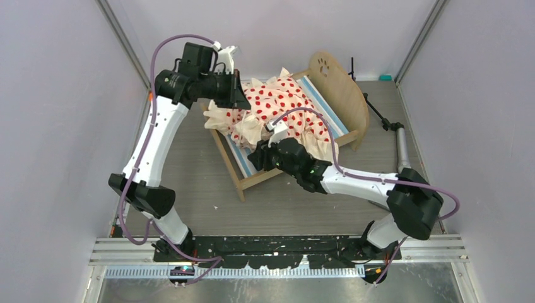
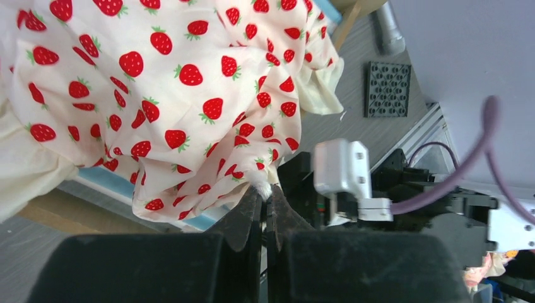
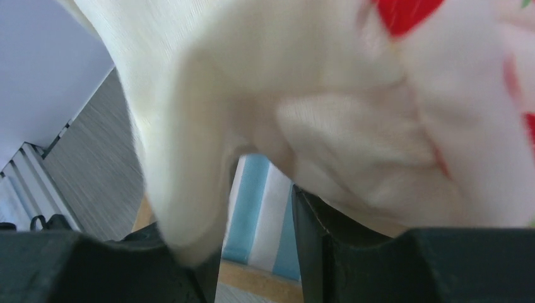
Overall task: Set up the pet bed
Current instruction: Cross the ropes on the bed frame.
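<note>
The pet bed (image 1: 340, 88) is a light-wood frame with a paw-print end board and stands mid-table. Its blue-white striped mattress (image 1: 243, 158) lies in the frame. Cream bedding (image 1: 284, 104) with red strawberry print lies bunched on top. My left gripper (image 1: 235, 88) hovers at the bed's far left corner. In the left wrist view it (image 2: 268, 192) is shut on a pinch of the bedding (image 2: 164, 95). My right gripper (image 1: 272, 134) is over the bedding's near side. In its wrist view the right gripper (image 3: 255, 221) is open. Cloth (image 3: 328, 113) drapes over its fingers, and mattress stripes (image 3: 265, 202) show between them.
A black tripod stand (image 1: 385, 120) lies right of the bed. A dark studded square mat (image 2: 387, 88) sits on the table beyond the bedding. A small teal item (image 1: 385, 77) is by the back wall. Walls close in on both sides.
</note>
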Robot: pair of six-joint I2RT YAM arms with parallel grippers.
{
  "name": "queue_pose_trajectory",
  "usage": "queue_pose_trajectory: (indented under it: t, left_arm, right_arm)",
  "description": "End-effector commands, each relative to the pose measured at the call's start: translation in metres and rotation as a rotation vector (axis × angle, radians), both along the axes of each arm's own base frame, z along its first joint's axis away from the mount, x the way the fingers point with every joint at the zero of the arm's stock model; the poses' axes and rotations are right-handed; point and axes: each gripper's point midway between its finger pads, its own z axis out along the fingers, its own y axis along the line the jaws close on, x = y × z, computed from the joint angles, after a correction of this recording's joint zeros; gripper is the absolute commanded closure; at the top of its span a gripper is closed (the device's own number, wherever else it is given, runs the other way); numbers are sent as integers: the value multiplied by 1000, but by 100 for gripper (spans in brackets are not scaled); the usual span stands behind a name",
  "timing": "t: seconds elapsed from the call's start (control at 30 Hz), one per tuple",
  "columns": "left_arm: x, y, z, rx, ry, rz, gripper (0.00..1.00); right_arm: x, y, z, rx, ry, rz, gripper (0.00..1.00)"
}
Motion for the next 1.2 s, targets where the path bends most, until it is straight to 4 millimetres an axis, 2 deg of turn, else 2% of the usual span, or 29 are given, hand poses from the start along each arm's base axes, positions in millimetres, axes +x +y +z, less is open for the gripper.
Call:
queue_pose_trajectory:
  t: [0.0, 0.23, 0.47, 0.83, 1.17]
  left_arm:
    - [3, -1, 37, -47, -104, -8, 100]
    - [3, 0, 39, -44, -106, -8, 100]
    - [3, 2, 41, -35, -114, -5, 100]
    - [6, 5, 43, -33, -123, 2, 100]
    - [8, 3, 42, -40, -115, 3, 100]
  right_arm:
    - [18, 16, 17, 93, -82, -28, 52]
    - [37, 31, 32, 134, -142, -53, 49]
    - [52, 26, 47, 91, -199, -116, 49]
    - [44, 2, 54, 43, -201, -147, 49]
    - [42, -10, 65, 47, -171, -166, 47]
